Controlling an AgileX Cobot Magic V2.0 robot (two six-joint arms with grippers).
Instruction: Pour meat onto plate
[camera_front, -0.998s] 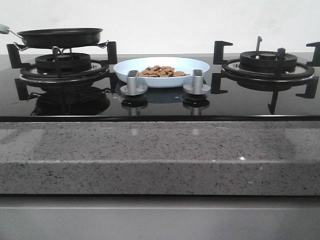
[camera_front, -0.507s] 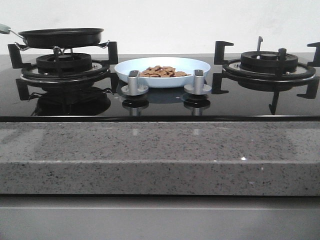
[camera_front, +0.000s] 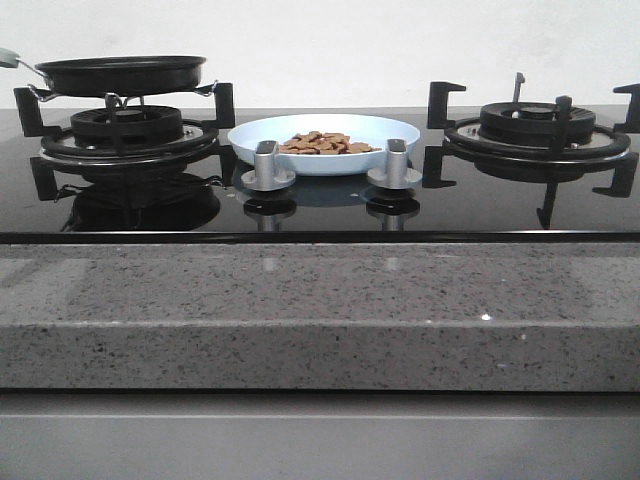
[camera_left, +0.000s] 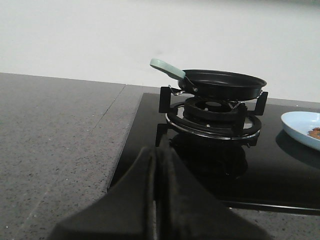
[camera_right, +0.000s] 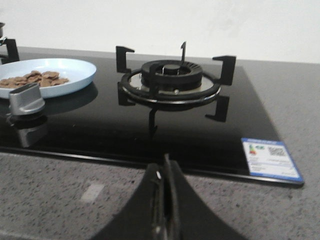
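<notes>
Left gripper (camera_left: 156, 200): fingers pressed together on nothing, low over the grey stone counter (camera_left: 55, 135), apart from the hob.
Frying pan (camera_front: 120, 74): black, level on the left burner grate (camera_front: 125, 128); its pale green handle (camera_left: 167, 68) points toward the left arm's side. The inside is hidden by the rim.
Plate (camera_front: 400, 135): pale blue, on the black glass hob (camera_front: 320, 215) between the two burners, behind the two silver knobs (camera_front: 268, 170).
Meat (camera_front: 322, 143): a low heap of orange-brown pieces already lying in the plate.
Right burner (camera_right: 170, 75): bare.
Right gripper (camera_right: 165, 202): fingers together, empty, over the counter edge.
Deciding relation: the pan handle is nearer the left arm, the plate lies to the pan's right.
Progress: judged done.
</notes>
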